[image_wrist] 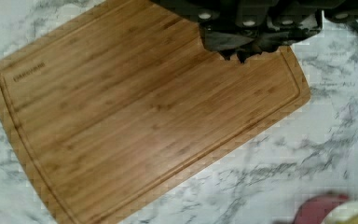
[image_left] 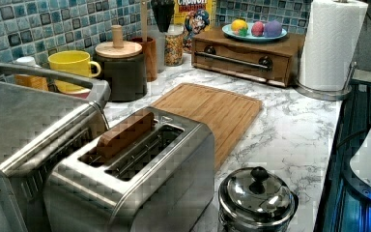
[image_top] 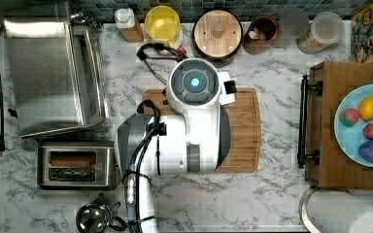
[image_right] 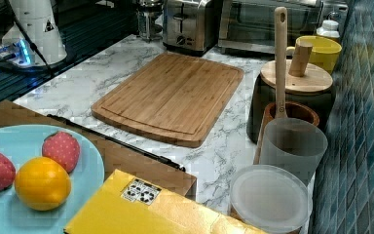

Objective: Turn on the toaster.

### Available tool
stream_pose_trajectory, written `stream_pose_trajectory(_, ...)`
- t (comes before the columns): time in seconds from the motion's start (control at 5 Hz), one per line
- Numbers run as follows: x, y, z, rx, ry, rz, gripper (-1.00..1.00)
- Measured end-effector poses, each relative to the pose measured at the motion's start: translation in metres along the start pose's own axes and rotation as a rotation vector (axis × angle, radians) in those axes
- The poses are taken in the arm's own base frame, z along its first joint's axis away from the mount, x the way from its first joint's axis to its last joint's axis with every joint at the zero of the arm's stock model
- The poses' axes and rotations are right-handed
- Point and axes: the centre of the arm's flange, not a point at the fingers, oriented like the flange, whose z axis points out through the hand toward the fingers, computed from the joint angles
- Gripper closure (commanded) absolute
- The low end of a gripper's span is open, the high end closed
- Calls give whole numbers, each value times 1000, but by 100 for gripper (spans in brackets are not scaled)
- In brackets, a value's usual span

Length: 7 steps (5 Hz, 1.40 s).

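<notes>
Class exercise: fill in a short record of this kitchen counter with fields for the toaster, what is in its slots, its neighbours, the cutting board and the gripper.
toaster: brushed steel, two slots, on the marble counter
slot contents: a brown slice stands in one slot, the other looks empty
neighbours: toaster oven beside it, small lidded steel pot in front
cutting board: bamboo, bare
gripper: above the cutting board, away from the toaster
</notes>
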Motion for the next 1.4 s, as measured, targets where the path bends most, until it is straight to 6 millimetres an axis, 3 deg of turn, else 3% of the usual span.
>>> stream_pose_trajectory(0.4, -54, -7, 37, 42, -125, -131, 100)
stream_pose_trajectory(0.8, -130, -23, 22, 60, -110, -262, 100)
stream_pose_trajectory(1.0, -160, -47, 7, 80, -69, -371, 100)
stream_pose_trajectory(1.4, -198, -80, 13, 77, -63, -487, 100)
